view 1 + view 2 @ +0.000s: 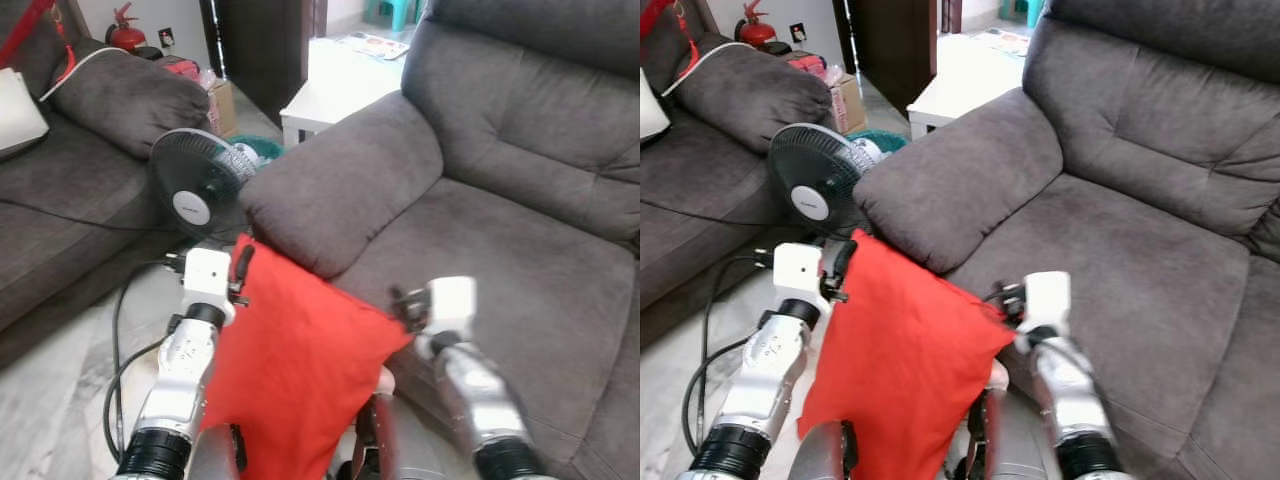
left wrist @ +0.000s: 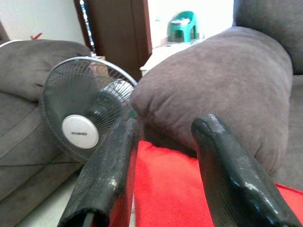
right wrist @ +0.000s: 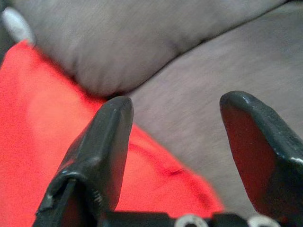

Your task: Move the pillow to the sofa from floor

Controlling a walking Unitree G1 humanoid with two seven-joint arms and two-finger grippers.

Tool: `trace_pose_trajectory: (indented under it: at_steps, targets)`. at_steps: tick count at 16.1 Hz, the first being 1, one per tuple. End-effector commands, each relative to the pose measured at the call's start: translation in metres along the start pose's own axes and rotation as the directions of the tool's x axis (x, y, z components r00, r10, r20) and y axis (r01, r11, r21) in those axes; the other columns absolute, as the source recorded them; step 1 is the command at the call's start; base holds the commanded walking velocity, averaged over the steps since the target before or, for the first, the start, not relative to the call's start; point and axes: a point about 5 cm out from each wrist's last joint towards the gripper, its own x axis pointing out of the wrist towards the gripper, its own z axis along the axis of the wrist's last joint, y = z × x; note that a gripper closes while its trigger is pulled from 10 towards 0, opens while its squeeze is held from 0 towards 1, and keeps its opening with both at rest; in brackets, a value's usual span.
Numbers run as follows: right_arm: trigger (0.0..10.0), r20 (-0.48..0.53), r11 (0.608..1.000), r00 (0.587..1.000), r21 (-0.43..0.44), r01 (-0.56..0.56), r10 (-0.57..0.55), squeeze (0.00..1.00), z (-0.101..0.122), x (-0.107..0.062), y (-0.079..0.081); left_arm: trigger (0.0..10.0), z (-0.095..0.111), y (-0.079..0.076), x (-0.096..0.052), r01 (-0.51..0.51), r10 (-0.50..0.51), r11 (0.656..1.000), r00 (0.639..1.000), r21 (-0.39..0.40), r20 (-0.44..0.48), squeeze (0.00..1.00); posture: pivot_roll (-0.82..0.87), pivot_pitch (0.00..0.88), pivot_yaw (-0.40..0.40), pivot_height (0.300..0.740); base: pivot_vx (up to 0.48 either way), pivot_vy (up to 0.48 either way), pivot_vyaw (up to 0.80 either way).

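The red pillow [image 1: 290, 370] stands propped in front of me, between my two open grippers, just short of the grey sofa's seat [image 1: 500, 270]. My left gripper [image 1: 240, 265] is at its upper left corner, below the sofa's armrest [image 1: 340, 190]. My right gripper [image 1: 405, 305] is at its right corner, over the seat's front edge. In the left wrist view the fingers [image 2: 111, 165] stand apart with red cloth [image 2: 165, 189] low between them. In the right wrist view the fingers [image 3: 104, 142] are spread wide, with the pillow [image 3: 42, 142] beside and beneath one of them.
A black standing fan [image 1: 200, 185] stands on the floor left of the armrest, its cable [image 1: 115, 340] looping over the tiles. A second grey sofa [image 1: 60, 200] runs along the left. A white table [image 1: 340, 85] stands behind the armrest.
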Motion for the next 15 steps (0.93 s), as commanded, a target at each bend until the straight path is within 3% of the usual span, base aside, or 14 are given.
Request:
trace_pose_trajectory:
  at_steps: [1,3,6,7,8,11,15]
  targets:
    - [10.0,-0.070,0.999,0.997,0.020,0.028,-0.027,0.00,-0.009,-0.001,-0.008,10.0,-0.006,-0.001,-0.003,0.006,-0.007,1.000,0.999,-0.014,-0.037,0.00,0.11,0.050,-0.039,0.568,0.000,0.000,0.00]
    - [10.0,-0.261,0.994,0.965,0.106,0.008,0.020,0.00,-0.035,-0.005,-0.008,10.0,-0.008,-0.001,-0.004,0.008,-0.008,1.000,0.999,-0.016,-0.048,0.00,0.11,0.047,-0.046,0.568,0.000,0.000,0.00]
    - [10.0,-0.254,0.990,0.967,0.135,0.034,0.001,0.00,-0.035,-0.005,-0.014,10.0,-0.009,-0.002,-0.005,0.004,-0.005,1.000,0.999,-0.022,-0.051,0.00,0.11,0.046,-0.053,0.568,0.000,0.000,0.00]
    - [10.0,-0.231,0.978,0.973,0.198,0.065,-0.018,0.09,-0.030,-0.003,-0.018,10.0,-0.010,-0.002,-0.005,0.000,-0.001,1.000,0.999,-0.024,-0.053,0.00,0.12,0.045,-0.057,0.568,0.000,0.000,0.00]
    - [10.0,-0.222,0.965,0.975,0.253,0.075,-0.017,1.00,-0.026,0.000,-0.019,10.0,-0.011,-0.001,-0.007,-0.003,0.002,1.000,0.998,-0.025,-0.057,0.00,0.12,0.045,-0.059,0.568,0.000,0.000,0.00]
    - [10.0,-0.197,0.918,0.980,0.390,0.068,0.012,1.00,-0.019,0.006,-0.018,10.0,-0.020,0.009,-0.023,-0.044,0.041,0.998,0.995,-0.033,-0.090,0.00,0.13,0.047,-0.067,0.568,0.000,0.000,0.00]
    - [10.0,-0.245,0.917,0.969,0.395,0.060,0.042,1.00,-0.026,0.007,-0.019,10.0,-0.025,0.013,-0.032,-0.065,0.061,0.997,0.992,-0.039,-0.114,0.00,0.13,0.049,-0.073,0.568,0.000,0.000,0.00]
